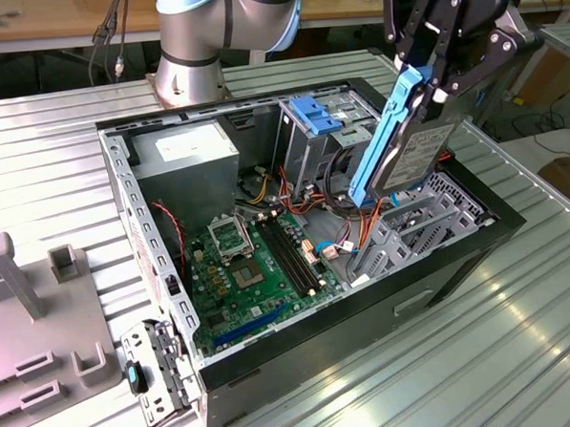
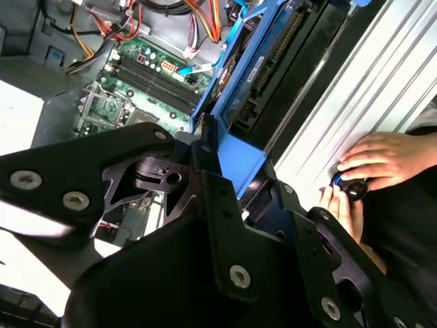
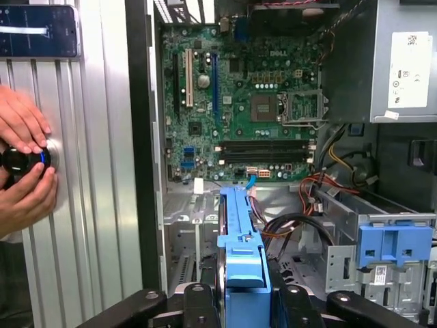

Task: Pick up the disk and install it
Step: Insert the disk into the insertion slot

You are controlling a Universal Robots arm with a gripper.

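Upper right of exterior view: end effector (image 1: pixel 423 77) clamped on disk (image 1: pixel 411 154), held tilted above open case (image 1: pixel 302 361), probably to clear the drive cage (image 1: pixel 315 140).

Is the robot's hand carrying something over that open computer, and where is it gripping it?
Yes. The hand is shut on the disk, pinching the upper end of its blue rail. The disk hangs tilted above the computer case.
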